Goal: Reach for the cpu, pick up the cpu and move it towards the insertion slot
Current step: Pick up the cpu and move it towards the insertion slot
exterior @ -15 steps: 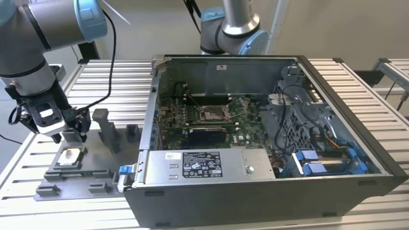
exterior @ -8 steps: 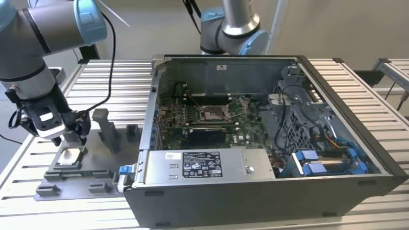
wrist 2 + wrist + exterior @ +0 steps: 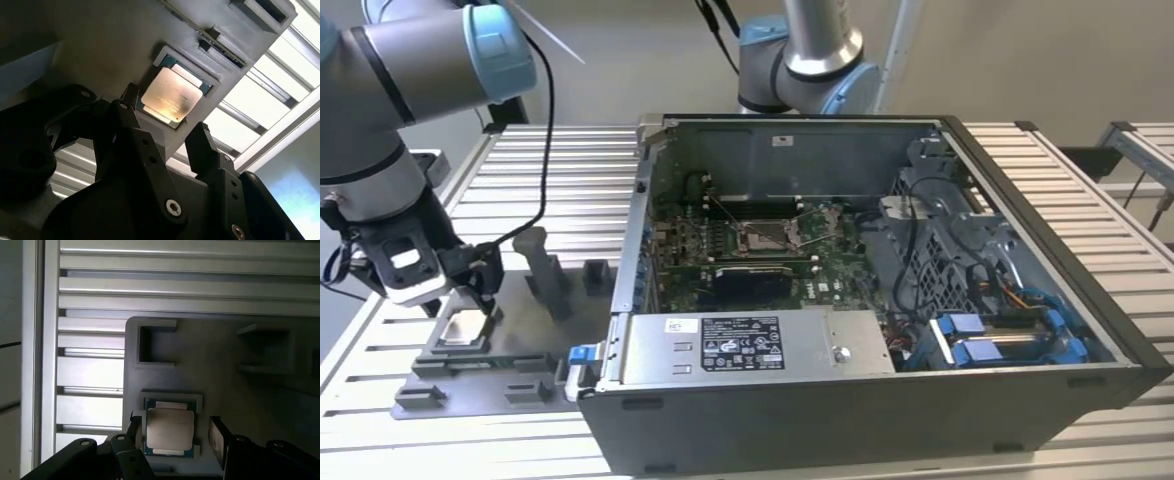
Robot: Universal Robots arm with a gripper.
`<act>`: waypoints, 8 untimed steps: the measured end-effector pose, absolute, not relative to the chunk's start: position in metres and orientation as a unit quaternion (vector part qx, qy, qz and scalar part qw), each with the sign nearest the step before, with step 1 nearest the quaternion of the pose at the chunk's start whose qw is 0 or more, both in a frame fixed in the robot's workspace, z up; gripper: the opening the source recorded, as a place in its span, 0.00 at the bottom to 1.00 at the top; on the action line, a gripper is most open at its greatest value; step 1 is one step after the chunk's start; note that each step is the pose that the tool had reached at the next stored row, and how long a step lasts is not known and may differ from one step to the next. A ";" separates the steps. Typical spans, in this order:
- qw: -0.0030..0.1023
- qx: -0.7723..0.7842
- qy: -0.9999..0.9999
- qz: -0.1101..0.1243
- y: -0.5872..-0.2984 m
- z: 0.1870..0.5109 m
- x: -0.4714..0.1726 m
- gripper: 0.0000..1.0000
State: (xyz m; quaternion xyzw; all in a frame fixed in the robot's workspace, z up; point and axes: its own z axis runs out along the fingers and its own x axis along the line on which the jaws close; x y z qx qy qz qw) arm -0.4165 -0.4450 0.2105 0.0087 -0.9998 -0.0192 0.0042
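Cpu (image 3: 169,430): small thin square chip with a pale silver top face and a green edge. It is seated flat in a framed recess of the grey plastic fixture plate (image 3: 215,350), as seen in both wrist views.
Gripper (image 3: 174,424): black, two-fingered. The fingers are held apart, one to each side of the cpu, and nothing is clamped. It is poised low over the recess.
Fixture plate: flat slab fitted with raised blocks and open pockets. It is laid on the ribbed aluminium table (image 3: 547,180) at the exterior view's left, just beside the computer case (image 3: 854,410).
Arm (image 3: 400,70): grey tubular robot arm with blue joint caps, bent down over the fixture plate.
Computer case: dark metal box with its side removed, so the interior is exposed. It is placed at the exterior view's centre and right.
Circuit board (image 3: 680,260): green, mounted on the floor of the case.
Insertion slot (image 3: 767,235): square metal-framed socket with a dark centre, set on the circuit board, well apart from the cpu.
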 end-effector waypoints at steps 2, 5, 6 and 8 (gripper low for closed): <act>0.004 0.009 -1.000 -0.019 -0.446 0.209 -0.417 1.00; 0.004 0.009 -1.000 -0.019 -0.447 0.206 -0.417 1.00; 0.004 0.009 -1.000 -0.019 -0.447 0.205 -0.417 1.00; 0.004 0.009 -1.000 -0.019 -0.448 0.203 -0.418 1.00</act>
